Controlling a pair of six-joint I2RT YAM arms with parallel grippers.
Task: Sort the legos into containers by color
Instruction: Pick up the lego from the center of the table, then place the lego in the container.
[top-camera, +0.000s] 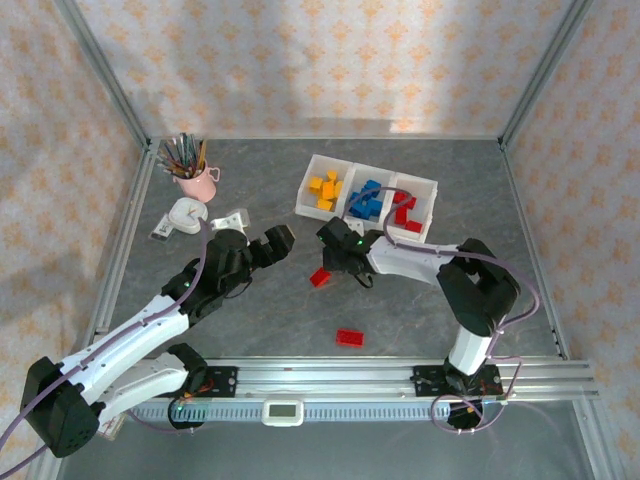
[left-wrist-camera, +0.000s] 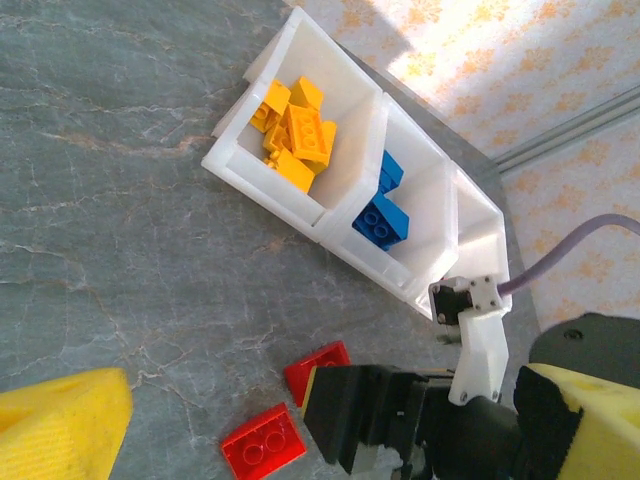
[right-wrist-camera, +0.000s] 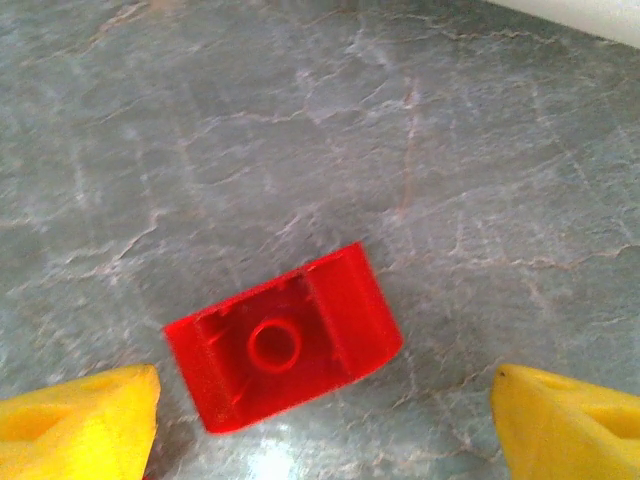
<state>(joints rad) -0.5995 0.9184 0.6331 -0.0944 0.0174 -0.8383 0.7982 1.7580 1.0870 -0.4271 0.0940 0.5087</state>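
1. The right gripper (right-wrist-camera: 320, 425) hangs low over an upturned red brick (right-wrist-camera: 285, 345) on the grey worktop (top-camera: 270, 320). Its yellow fingers (right-wrist-camera: 75, 420) are spread wide, one on each side of the brick and touching neither face
2. The brick lies hollow side up, skewed to the line between the fingers, near the white tray (left-wrist-camera: 260, 185). I judge the step in hand to be picking it up, so turn the wrist until the pads face two flat walls squarely rather than corners
3. Lower until the tips almost meet the worktop, then close slowly. A small smooth brick will likely squirt out if pinched high or off centre
4. A second red brick (left-wrist-camera: 265, 440) lies studs up just beside it, so keep the closing fingers from catching it
5. The sorted red bricks (top-camera: 404, 213) sit in the end compartment, with the blue bricks (left-wrist-camera: 382, 220) in the middle and the yellow bricks (left-wrist-camera: 295, 135) at the far end. Release low, inside the red compartment's walls
6. The left gripper (top-camera: 275, 242) hovers close by, its fingers wide and empty, so lift straight up before swinging toward the tray. A third red brick (top-camera: 350, 337) lies alone nearer the arm bases and can come afterwards
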